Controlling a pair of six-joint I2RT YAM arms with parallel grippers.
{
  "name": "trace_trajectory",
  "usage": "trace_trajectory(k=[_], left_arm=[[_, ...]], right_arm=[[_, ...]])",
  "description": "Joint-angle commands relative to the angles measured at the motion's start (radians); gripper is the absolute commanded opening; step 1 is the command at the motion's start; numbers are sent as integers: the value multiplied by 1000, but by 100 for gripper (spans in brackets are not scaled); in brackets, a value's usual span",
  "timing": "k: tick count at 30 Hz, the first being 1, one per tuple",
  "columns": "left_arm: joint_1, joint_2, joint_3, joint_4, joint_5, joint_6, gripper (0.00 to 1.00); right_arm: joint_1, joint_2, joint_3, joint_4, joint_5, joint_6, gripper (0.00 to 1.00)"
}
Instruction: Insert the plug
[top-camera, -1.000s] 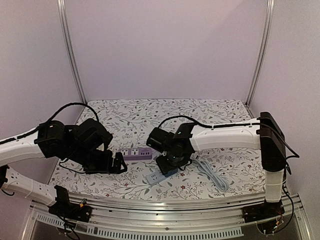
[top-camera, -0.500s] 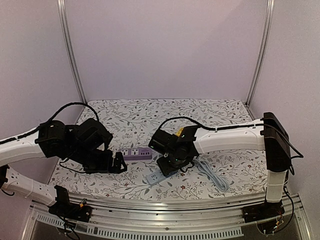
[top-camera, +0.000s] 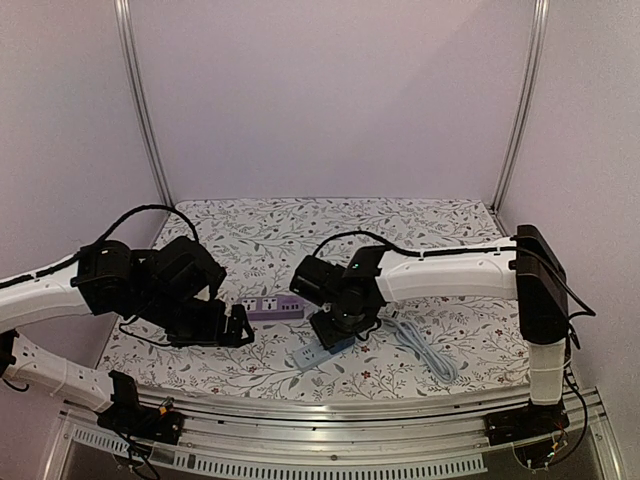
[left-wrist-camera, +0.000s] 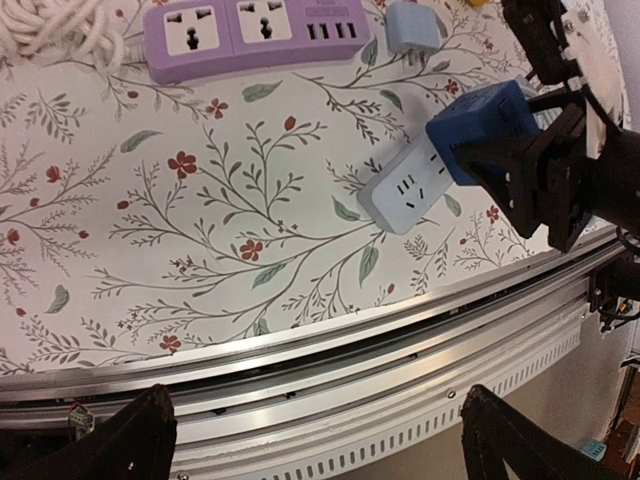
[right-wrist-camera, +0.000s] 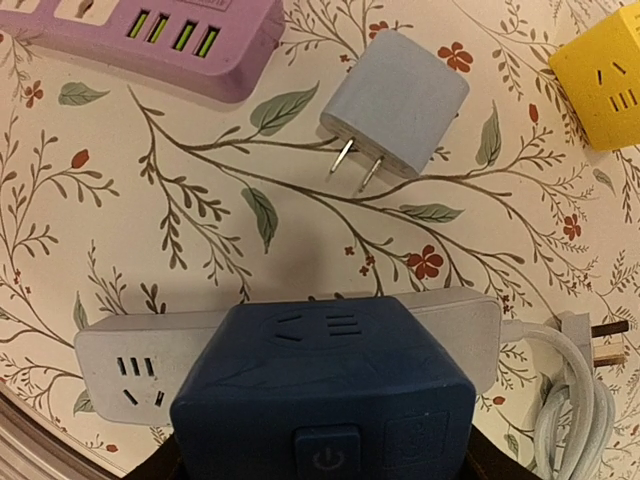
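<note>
Two power strips lie on the floral-patterned desk (top-camera: 420, 225): a long purple plastic power strip (left-wrist-camera: 255, 35) toward the back and a short pale grey plastic power strip (left-wrist-camera: 405, 190) nearer the front edge.

The right gripper (top-camera: 337, 330) is closed around a dark blue cube-shaped plug adapter (right-wrist-camera: 325, 400). It pinches two opposite sides, so the face with the power button looks up at the wrist camera. That hold leaves the underside free, which is presumably where the prongs sit; they are hidden in every view. The cube hangs directly over the pale grey strip, covering most of its length and leaving one socket showing at its left end in the right wrist view. Whether the cube rests on the strip or sits just above it I cannot tell, so the insertion looks lined up rather than finished.

The left gripper (left-wrist-camera: 315, 400) stands wide open and holds nothing. It hovers over the desk's near edge, well to the left of the grey strip, probably parked out of the way yet close enough to steady the strip if it slides under pressure.

Lying on its side between the two strips, a small grey-blue charger (right-wrist-camera: 395, 100) shows two bare prongs, and a yellow cube adapter (right-wrist-camera: 600, 85) sits further right, both clear of the work.
</note>
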Motion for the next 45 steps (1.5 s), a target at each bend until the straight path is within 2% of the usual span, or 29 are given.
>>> trace_trajectory(k=[1,7,11,13,15,20,24,34,45], left_arm=[[15,-10,4,-20,2,7,100],[42,33,20,17,24,40,100],[174,201,182,54,92,164,100],[193,279,280,20,93,195,100],[185,297,301,15,93,199,100],[176,156,88,53,126,143,99],[183,17,-47,94,124,89,100],[187,-107,-131,73,104,35,100],[187,-143,-152,71,104,13,100]], right_arm=[[-32,164,-193,-61,-13,-3,0],[-31,162,-196,-81,9,-26,0],[-32,155,-142,-113,28,-29,0],[-32,167,-122,-126,24,-27,0],[-32,166,-123,-126,12,-17,0],[-30,102,-174,-89,-2,15,0],[-31,109,-165,-98,-3,22,0],[-55,135,-135,-190,101,31,0],[-198,21,-270,-220,183,62,0]])
